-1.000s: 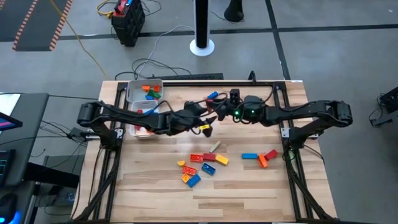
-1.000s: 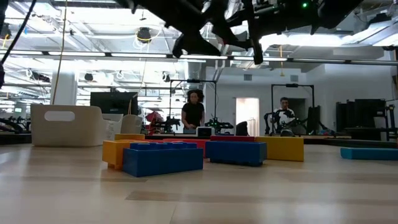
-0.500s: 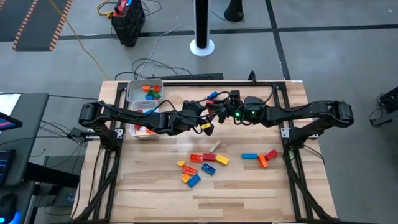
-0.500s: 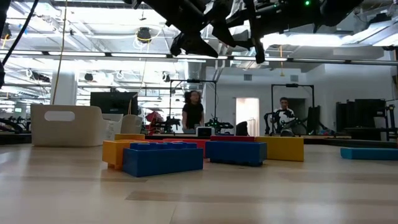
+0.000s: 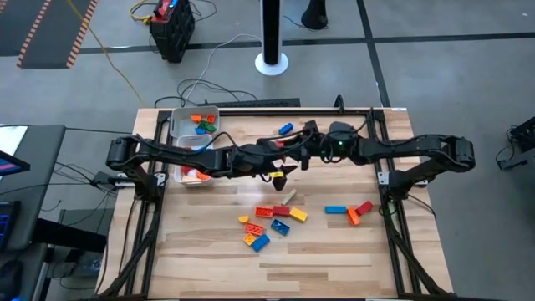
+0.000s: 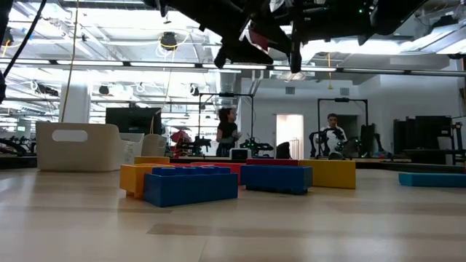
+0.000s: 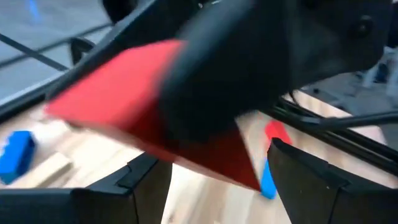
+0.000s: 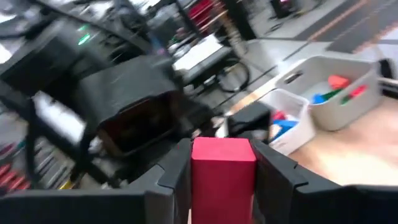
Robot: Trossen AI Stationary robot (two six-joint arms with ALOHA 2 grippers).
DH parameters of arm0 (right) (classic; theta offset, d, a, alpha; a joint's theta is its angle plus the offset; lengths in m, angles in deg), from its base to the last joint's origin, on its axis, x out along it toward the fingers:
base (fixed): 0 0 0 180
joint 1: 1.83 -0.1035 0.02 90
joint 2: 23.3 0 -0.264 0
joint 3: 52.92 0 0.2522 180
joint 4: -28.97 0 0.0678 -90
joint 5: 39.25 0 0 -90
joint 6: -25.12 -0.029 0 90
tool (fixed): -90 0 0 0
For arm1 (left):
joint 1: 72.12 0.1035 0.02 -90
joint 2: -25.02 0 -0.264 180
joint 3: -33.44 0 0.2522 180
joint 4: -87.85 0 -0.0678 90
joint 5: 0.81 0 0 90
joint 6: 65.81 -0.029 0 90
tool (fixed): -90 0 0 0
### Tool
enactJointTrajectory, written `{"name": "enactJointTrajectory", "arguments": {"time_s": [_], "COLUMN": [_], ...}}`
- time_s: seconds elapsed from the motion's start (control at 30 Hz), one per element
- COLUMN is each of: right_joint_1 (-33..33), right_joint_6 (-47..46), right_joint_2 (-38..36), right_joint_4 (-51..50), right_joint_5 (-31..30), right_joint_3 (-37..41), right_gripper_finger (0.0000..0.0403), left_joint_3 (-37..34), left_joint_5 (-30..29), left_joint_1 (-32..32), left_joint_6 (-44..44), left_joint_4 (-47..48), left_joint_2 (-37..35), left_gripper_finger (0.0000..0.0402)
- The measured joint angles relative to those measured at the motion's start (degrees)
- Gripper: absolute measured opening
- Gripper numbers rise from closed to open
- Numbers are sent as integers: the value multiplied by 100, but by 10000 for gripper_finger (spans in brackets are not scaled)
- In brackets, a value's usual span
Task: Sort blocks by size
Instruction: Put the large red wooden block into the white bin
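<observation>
A red block (image 8: pixel 222 174) hangs high above the table's middle (image 6: pixel 256 35), and my right gripper (image 5: pixel 303 155) is shut on it. My left gripper (image 5: pixel 282 160) faces it from the table's left and is open. In the left wrist view its two fingers stand apart below the red block (image 7: pixel 118 106), with a dark finger of the other gripper across the block. More blocks lie flat on the table: a mixed cluster (image 5: pixel 267 221), a blue, red and orange group (image 5: pixel 351 211), a tan bar (image 5: pixel 288 198), a yellow one (image 5: pixel 276 175) and a blue one (image 5: pixel 286 129). My right gripper pinches the red block by two opposite sides (image 8: pixel 198 171) between its two fingers, with one end face toward the wrist camera. The fingers lie level and come from the table's right. The block is lifted clear of the table.
Two white trays stand at the far left, one (image 5: pixel 180 117) holding orange, green and blue blocks, the other (image 5: pixel 185 177) holding red and blue ones. Cables run along the far edge. People stand in the room beyond the table.
Both grippers have stayed above the table's middle and have swung at the wrist toward each other. The red block in my right gripper has turned with it and now shows between the two grippers in the low view.
</observation>
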Motion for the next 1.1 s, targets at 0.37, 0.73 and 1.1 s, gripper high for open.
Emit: {"name": "enactJointTrajectory", "arguments": {"time_s": [0.37,0.73,1.1], "right_joint_1": [77,24,-8], "right_joint_6": [809,1125,1134], "right_joint_2": [-587,-740,-730], "right_joint_4": [-632,-765,-779], "right_joint_5": [698,1005,972], "right_joint_3": [2,2,2], "right_gripper_finger": [154,154,174], "left_joint_3": [0,-2,1], "left_joint_5": [836,1532,1606], "left_joint_1": [254,366,416], "left_joint_6": [37,-86,-162], "left_joint_4": [-195,-908,-757], "left_joint_2": [-144,-78,-82], "left_gripper_finger": [249,245,123]}}
